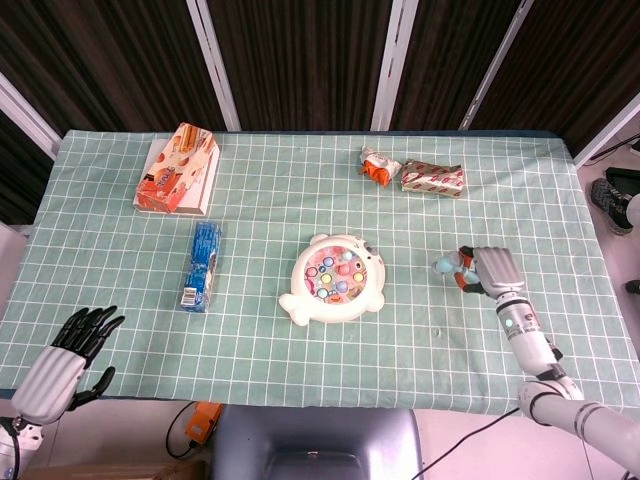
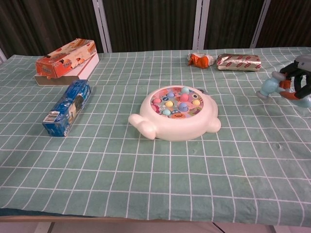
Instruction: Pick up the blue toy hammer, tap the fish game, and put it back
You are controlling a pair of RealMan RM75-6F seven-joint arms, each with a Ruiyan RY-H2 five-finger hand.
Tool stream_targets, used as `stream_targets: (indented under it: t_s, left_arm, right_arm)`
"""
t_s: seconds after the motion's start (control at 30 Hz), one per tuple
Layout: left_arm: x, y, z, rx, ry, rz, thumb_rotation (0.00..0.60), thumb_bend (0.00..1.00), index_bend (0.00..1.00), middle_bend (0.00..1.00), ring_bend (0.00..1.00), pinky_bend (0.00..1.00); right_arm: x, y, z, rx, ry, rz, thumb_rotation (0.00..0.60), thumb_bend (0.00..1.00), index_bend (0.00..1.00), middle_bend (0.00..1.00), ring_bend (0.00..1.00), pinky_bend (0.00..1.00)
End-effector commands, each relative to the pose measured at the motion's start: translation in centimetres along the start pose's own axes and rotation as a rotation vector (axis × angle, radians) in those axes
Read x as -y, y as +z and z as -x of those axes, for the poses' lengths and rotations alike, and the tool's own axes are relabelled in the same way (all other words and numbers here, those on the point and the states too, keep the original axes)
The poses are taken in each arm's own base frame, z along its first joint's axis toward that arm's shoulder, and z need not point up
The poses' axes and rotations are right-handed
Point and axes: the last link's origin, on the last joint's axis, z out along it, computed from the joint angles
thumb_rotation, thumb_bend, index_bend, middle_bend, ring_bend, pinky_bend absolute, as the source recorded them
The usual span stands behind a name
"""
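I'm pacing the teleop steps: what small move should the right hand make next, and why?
Probably carry the hammer leftward over the fish game. The right hand grips it clear of the tablecloth, but well to the right of the game, which is not yet tapped.

We see a staged lab set: a table (image 1: 300,170) under green checked cloth, dark slatted panels (image 1: 300,60) behind its far edge.

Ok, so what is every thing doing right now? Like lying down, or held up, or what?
blue toy hammer: held by the right hand, lifted off the cloth
right hand: grips the hammer
left hand: fingers apart, holds nothing, off the near table edge
fish game: flat on the table, untouched
blue packet: lying on its side
orange box: lying flat
brown wrapped snack: lying flat
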Motion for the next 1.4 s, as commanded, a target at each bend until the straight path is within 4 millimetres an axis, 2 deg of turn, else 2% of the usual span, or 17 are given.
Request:
stream_targets:
  t_s: [0.03, 0.2, 0.3, 0.47, 0.73, 0.93, 1.4]
  left_arm:
    - [0.0, 0.0, 0.0, 0.000, 0.000, 0.001, 0.600, 0.45, 0.00, 0.00, 0.00, 0.03]
    - [-0.1, 0.1, 0.0, 0.000, -0.002, 0.003, 0.600, 0.45, 0.00, 0.00, 0.00, 0.03]
    - [-0.1, 0.1, 0.0, 0.001, -0.003, 0.003, 0.600, 0.45, 0.00, 0.00, 0.00, 0.03]
    - [0.1, 0.1, -0.1, -0.001, -0.008, 0.002, 0.600, 0.44, 0.00, 0.00, 0.00, 0.03]
    - [0.3, 0.1, -0.3, -0.001, -0.019, 0.003, 0.600, 0.44, 0.00, 0.00, 0.00, 0.03]
    - [0.3, 0.1, -0.2, 0.004, -0.017, 0.006, 0.600, 0.44, 0.00, 0.00, 0.00, 0.03]
    - [0.3, 0.1, -0.2, 0.005, -0.020, 0.003, 0.600, 0.44, 0.00, 0.00, 0.00, 0.03]
  right_arm:
    - [2.0, -1.1, -4.5, -0.075, -0.043, -0.061, 0.600, 0.65, 0.91, 0.64, 0.76, 0.78]
    - [7.2, -2.5, -7.3, -0.098, -0.119, -0.159, 0.600, 0.65, 0.91, 0.64, 0.76, 0.78]
    - [11.1, -3.2, -8.0, -0.091, -0.187, -0.224, 0.600, 0.65, 0.91, 0.64, 0.76, 0.78]
    - [16.8, -3.8, -7.4, -0.051, -0.340, -0.276, 0.600, 0.65, 0.91, 0.64, 0.76, 0.77]
    - [21.9, -3.1, -5.0, 0.008, -0.512, -0.217, 0.600, 0.66, 0.90, 0.64, 0.76, 0.77]
    - [23.5, -2.8, -3.4, 0.028, -0.566, -0.201, 0.600, 0.66, 0.90, 0.64, 0.76, 0.77]
    - [24.3, -1.9, -2.6, 0.035, -0.573, -0.176, 0.600, 0.66, 0.90, 0.64, 0.76, 0.76]
